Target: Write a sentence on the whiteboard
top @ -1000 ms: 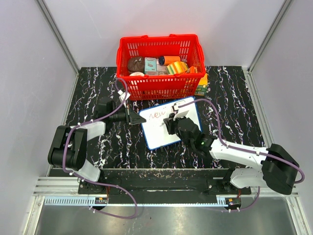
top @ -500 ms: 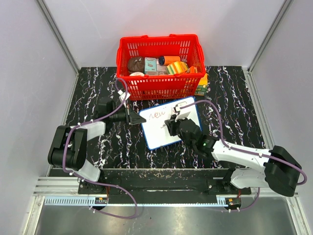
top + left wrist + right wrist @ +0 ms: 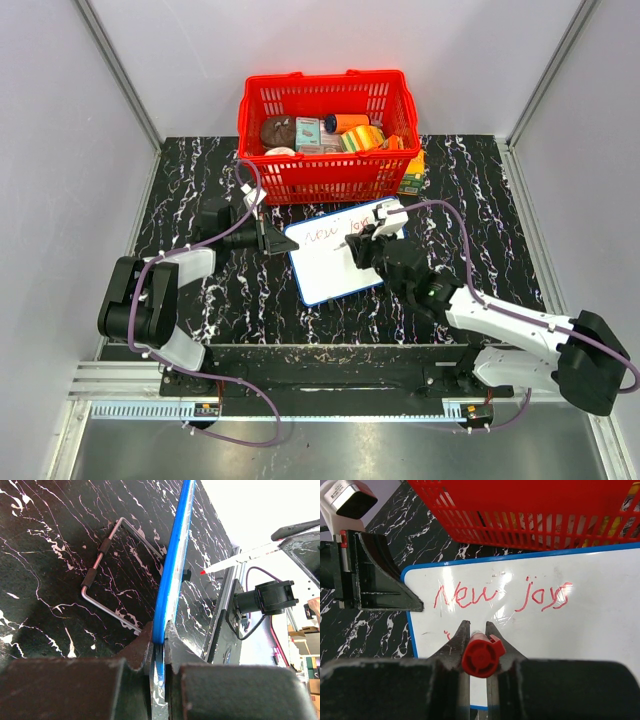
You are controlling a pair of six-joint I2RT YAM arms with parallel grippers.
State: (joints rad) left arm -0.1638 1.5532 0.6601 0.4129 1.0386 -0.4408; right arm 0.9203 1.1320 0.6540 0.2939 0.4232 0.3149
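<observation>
At the centre of the black marbled table stands the whiteboard, propped up and turned slightly anticlockwise, so its far right corner points toward 1 o'clock. Its far edge runs just beside the red basket at 12 o'clock, with only a thin strip of table between them. A small stack of boxes stands against the basket at 1 o'clock from the board.

The left gripper reaches in from 9 o'clock and is clenched on the board's blue rim near its far left corner. The left wrist view shows both fingers pinching that rim edge-on. A bent wire bracket shows beside the rim there; whether it is fixed to the board cannot be told.

The right gripper hangs over the middle of the board, its jaws grasping a marker with a red cap end. The marker's tip is near the white surface, below the writing. The sentence so far reads "New joys" in red along the far edge, and white space lies open below it.

Bare table spreads at 3 o'clock and at 7 o'clock from the board.
</observation>
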